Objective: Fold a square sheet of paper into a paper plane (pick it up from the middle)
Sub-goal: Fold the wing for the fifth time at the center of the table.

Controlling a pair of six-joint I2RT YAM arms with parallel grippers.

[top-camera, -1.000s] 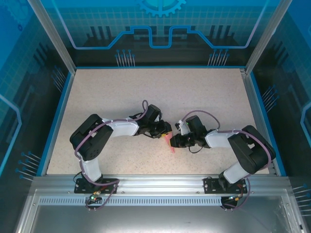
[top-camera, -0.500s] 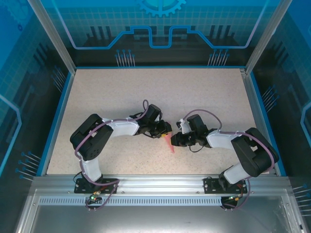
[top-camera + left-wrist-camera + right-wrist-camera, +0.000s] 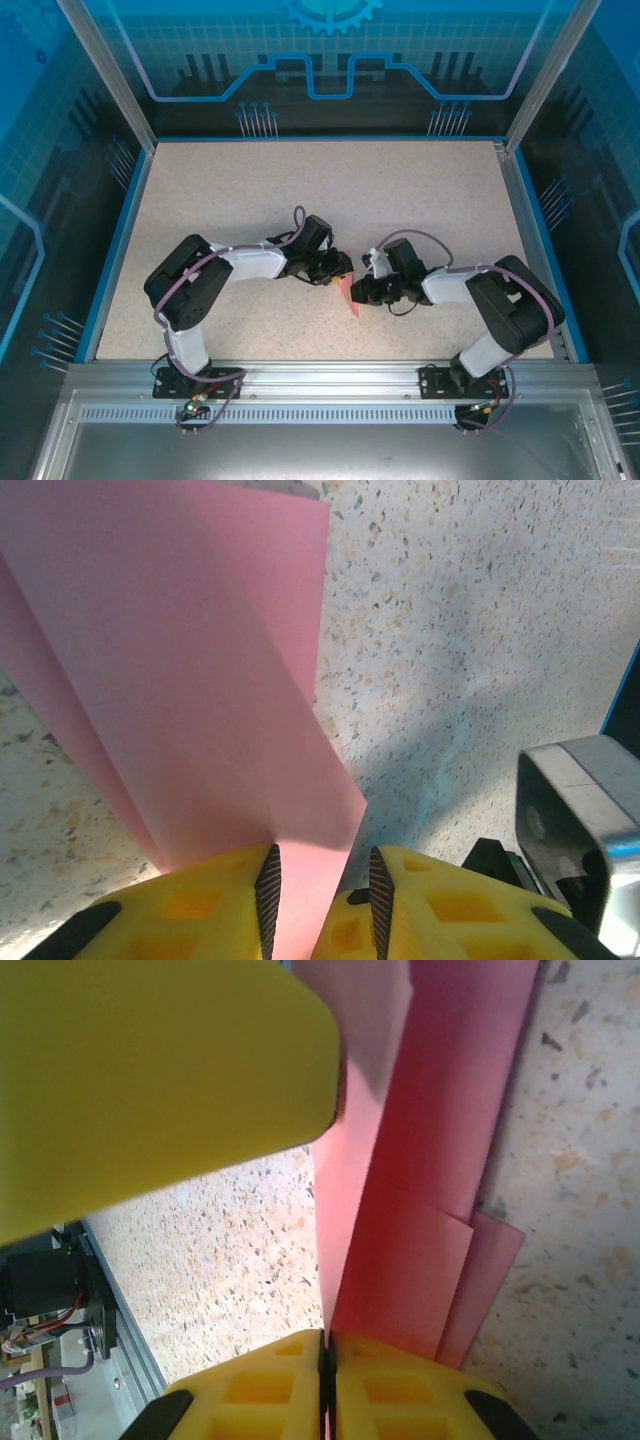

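My left jaws: narrow, with a small gap between the ribbed pads (image 3: 267, 880). Pink paper fills that gap, but I cannot tell whether the pads pinch it.
My right jaws: pressed together to a thin seam, with the paper's lower edge nipped in it.
Sheet of paper (image 3: 350, 296): pink and folded into overlapping layers. It sits between my two wrists, midway along the table's (image 3: 300, 190) width and nearer its near edge than its far edge.
Left wrist view: the sheet (image 3: 200, 680) runs up from the pads and is cut off at the top. A diagonal crease crosses it.
Right wrist view: stepped layers of the sheet (image 3: 440, 1160) rise from the seam. A blurred yellow block (image 3: 150, 1080) hides the upper left part.
From above: a thin pink sliver shows and my wrists cover the rest. I cannot tell whether it rests on the table or hangs lifted.
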